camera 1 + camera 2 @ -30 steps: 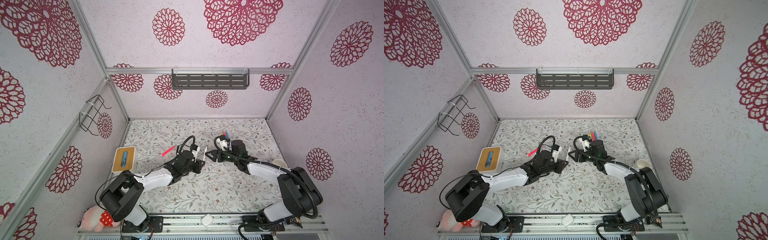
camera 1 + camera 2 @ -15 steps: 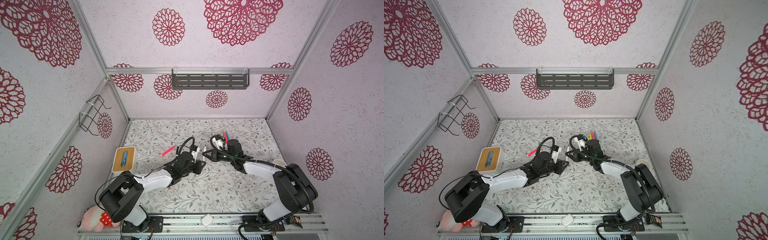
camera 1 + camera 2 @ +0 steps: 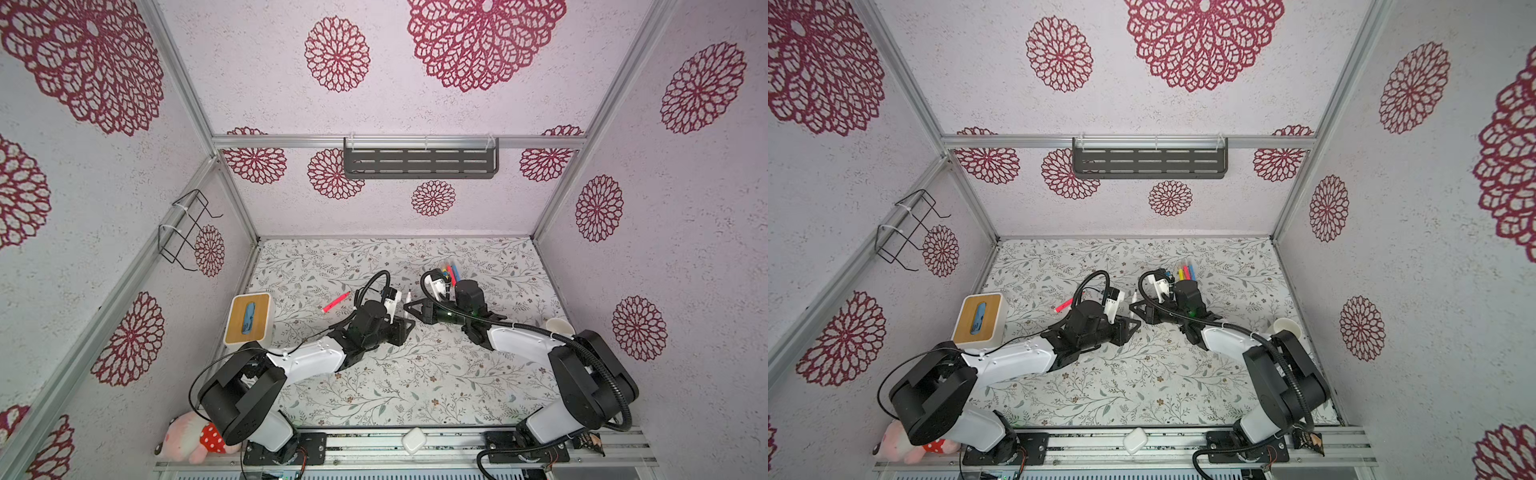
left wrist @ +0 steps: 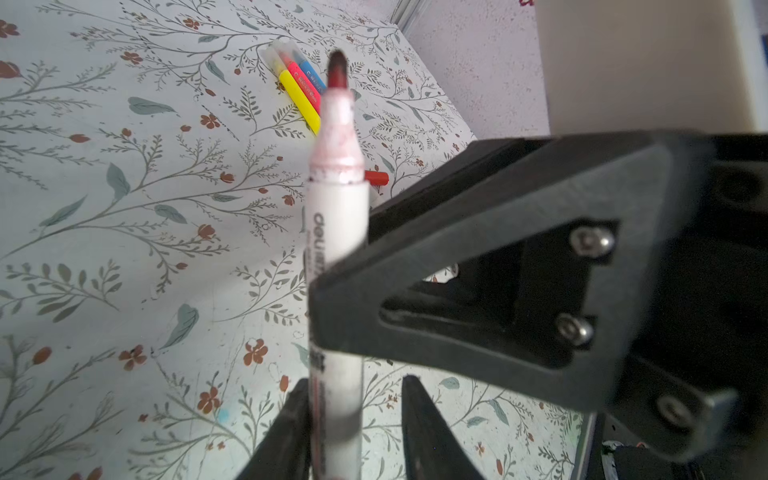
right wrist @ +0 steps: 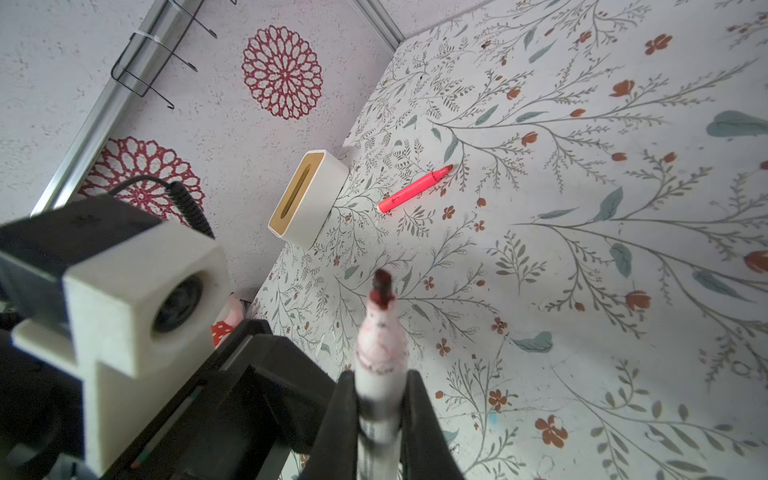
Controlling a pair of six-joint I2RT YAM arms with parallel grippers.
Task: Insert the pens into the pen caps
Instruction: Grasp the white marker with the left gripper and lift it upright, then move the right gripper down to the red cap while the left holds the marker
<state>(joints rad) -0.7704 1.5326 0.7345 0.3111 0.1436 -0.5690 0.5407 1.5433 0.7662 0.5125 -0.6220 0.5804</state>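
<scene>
A white pen (image 4: 337,232) with a dark red tip stands upright between both grippers at mid-table. My right gripper (image 5: 379,376) is shut on its barrel. My left gripper (image 4: 355,380) is open around the lower barrel, with a gap on one side. In both top views the right gripper (image 3: 412,309) and the left gripper (image 3: 405,327) meet tip to tip. A pink pen (image 3: 336,302) lies uncapped on the mat to the left. Yellow, pink and blue pens (image 4: 300,89) with translucent caps lie bunched behind. A red pen cap (image 4: 376,178) lies beyond the held pen.
A white box with a wooden top (image 3: 248,318) sits at the left edge. A white cup (image 3: 559,326) stands by the right wall. A plush toy (image 3: 187,440) and a small white case (image 3: 413,440) lie at the front rail.
The right gripper came left and shut on the white pen. The left gripper, which was shut on it, has opened.
</scene>
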